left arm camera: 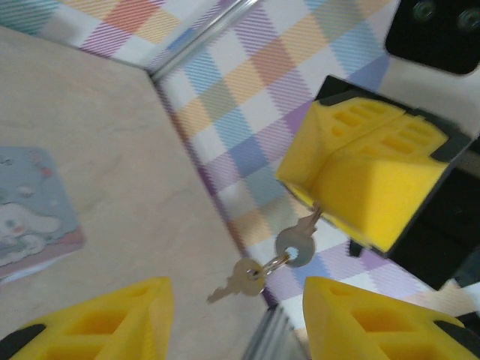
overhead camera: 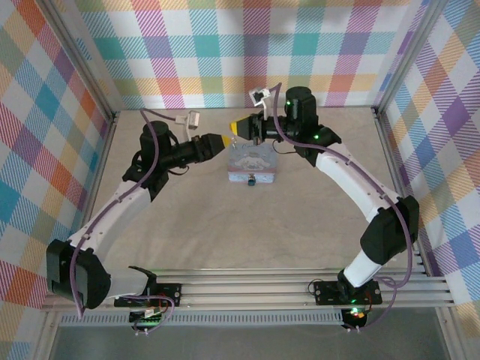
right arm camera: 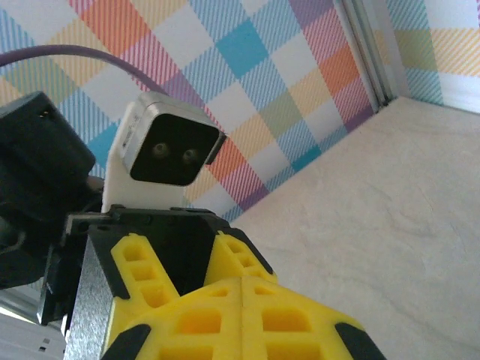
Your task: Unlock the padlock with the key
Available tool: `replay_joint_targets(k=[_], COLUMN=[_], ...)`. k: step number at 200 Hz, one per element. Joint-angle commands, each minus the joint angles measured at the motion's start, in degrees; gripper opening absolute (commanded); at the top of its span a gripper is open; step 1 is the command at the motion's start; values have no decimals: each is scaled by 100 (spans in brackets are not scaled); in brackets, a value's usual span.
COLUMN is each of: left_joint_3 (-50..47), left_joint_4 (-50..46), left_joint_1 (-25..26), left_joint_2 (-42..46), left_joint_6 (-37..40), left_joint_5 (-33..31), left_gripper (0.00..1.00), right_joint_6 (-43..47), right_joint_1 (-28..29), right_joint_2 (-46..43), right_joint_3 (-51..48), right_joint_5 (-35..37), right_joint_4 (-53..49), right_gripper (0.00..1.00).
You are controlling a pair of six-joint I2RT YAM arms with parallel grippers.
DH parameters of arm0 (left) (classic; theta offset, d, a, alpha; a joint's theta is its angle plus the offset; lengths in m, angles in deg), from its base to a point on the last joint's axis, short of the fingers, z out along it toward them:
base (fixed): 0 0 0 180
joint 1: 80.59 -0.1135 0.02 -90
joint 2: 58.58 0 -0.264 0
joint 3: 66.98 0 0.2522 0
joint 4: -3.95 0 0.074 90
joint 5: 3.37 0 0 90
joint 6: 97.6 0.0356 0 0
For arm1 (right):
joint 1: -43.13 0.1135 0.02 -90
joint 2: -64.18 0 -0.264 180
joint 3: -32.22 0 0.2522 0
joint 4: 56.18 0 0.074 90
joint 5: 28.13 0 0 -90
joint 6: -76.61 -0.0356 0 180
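Note:
A silver key (left arm camera: 298,241) sticks out of my right gripper (left arm camera: 319,202), whose yellow fingers are shut on its blade. A second key (left arm camera: 244,277) dangles below it on a small ring. My left gripper (left arm camera: 236,300) is open, its fingers either side of the dangling key and not touching it. From above, both grippers (overhead camera: 225,142) (overhead camera: 238,129) meet tip to tip in the air just behind the pastel tin box (overhead camera: 251,163). The padlock (overhead camera: 252,180) is a tiny dark spot on the box's front edge. In the right wrist view my right gripper (right arm camera: 241,289) is shut, with the key hidden.
The tin box (left arm camera: 30,217) lies on the beige table below the left gripper. Plaid walls and a metal corner post (left arm camera: 202,37) close the cell just behind the grippers. Open table (overhead camera: 247,225) lies in front of the box.

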Motion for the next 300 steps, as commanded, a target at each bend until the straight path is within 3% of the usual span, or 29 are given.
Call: replay_joint_targets(k=[1,56,157,201,300], left_joint_3=[-43,-169,-11,51,-24], left_joint_4=[1318,2741,2363,2436,3543], left_joint_1=[-59,-59,-32,-24,11], left_joint_2=[26,-411,-710,-782,-1137], left_joint_6=[-978,-2107,-2127,-2257,-3164], left_joint_5=[423,566,672,680,597], left_gripper=[48,45,51,44,41], right_joint_6=[-327,-760,-1559,-1739,-2121], right_joint_1=[-115,-137,-152,-146,-141], right_joint_2=[-104,-169,-64,-1,31], right_joint_3=[-75,-396,-732,-797,-1144], right_joint_5=[-572,-865,-630,-404,-237], right_joint_4=[891,1422,2466,2680,3072], right_gripper=[0,0,0,0,0])
